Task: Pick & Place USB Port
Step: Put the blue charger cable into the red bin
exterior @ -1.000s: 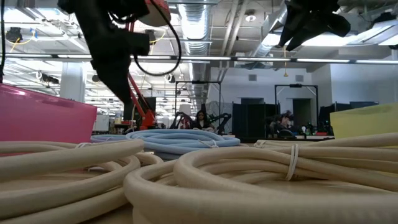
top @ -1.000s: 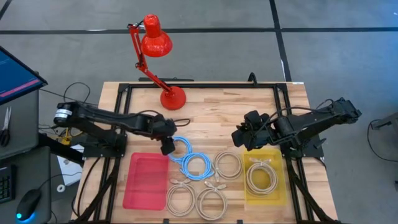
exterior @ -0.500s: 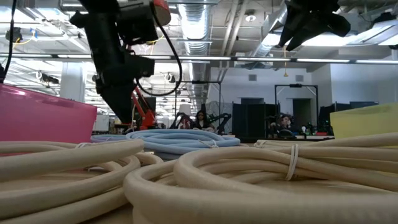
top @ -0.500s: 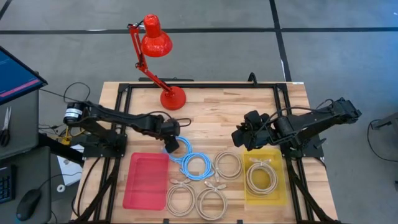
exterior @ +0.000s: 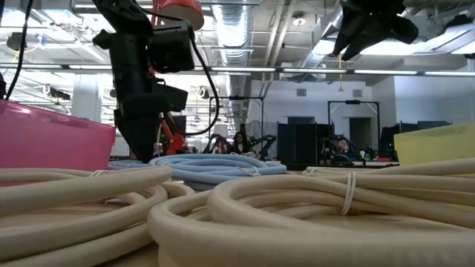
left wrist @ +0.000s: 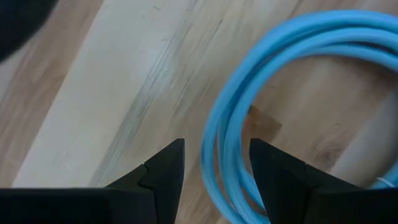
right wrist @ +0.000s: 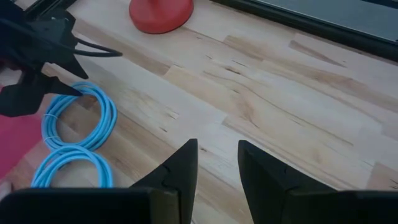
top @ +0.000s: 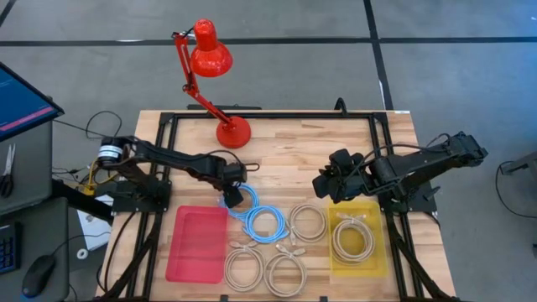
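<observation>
Nearest, cream cable coils lie at six o'clock. The blue cable sits mid-table — the left gripper, jaws spread, straddles its loop. At three o'clock the right gripper hangs parted.

High view: overhead, straight down on the whole wooden table and both arms; low view: at table-top height, level across beige cable coils (very near the lens) into the room behind; left wrist view: close above the blue cable; right wrist view: farther off, angled down; it shares that cable and the red lamp base with the high view.
</observation>
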Controlling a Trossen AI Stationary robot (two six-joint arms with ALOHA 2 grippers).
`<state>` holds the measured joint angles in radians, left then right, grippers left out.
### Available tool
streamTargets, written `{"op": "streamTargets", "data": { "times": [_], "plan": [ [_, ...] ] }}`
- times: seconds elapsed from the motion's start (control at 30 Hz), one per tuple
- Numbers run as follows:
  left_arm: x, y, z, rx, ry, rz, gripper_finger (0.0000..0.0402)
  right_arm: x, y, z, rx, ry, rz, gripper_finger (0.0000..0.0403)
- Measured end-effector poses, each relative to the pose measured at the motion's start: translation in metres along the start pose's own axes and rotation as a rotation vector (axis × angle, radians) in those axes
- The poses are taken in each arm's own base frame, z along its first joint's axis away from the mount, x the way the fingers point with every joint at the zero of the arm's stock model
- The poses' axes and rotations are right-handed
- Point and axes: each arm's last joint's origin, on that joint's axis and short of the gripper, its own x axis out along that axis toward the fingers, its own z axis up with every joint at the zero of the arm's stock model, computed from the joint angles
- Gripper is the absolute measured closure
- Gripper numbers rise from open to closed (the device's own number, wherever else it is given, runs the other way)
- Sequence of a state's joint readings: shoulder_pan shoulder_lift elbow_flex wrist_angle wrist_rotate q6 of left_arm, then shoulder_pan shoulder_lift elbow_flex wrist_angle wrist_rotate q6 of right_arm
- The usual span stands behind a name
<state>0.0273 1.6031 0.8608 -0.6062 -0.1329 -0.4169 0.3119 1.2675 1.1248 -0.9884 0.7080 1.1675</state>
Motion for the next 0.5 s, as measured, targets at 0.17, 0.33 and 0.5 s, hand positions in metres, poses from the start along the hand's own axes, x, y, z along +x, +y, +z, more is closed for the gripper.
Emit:
{"op": "streamTargets", "data": {
  "times": [0.17, 0.33, 0.5],
  "plan": [
    [0.008, -0.002, 0.002, 0.000, 0.003, 0.001, 0.0220, 0.000, 0.000, 0.000, -0.002, 0.000, -0.002, 0.0295],
    [0.019, -0.004, 0.004, 0.001, 0.007, 0.001, 0.0223, 0.000, 0.000, 0.000, -0.002, 0.001, -0.002, 0.0295],
    [0.022, -0.006, 0.005, 0.000, 0.009, 0.000, 0.0264, 0.000, -0.001, 0.000, -0.004, 0.002, -0.004, 0.0295]
  ]
}}
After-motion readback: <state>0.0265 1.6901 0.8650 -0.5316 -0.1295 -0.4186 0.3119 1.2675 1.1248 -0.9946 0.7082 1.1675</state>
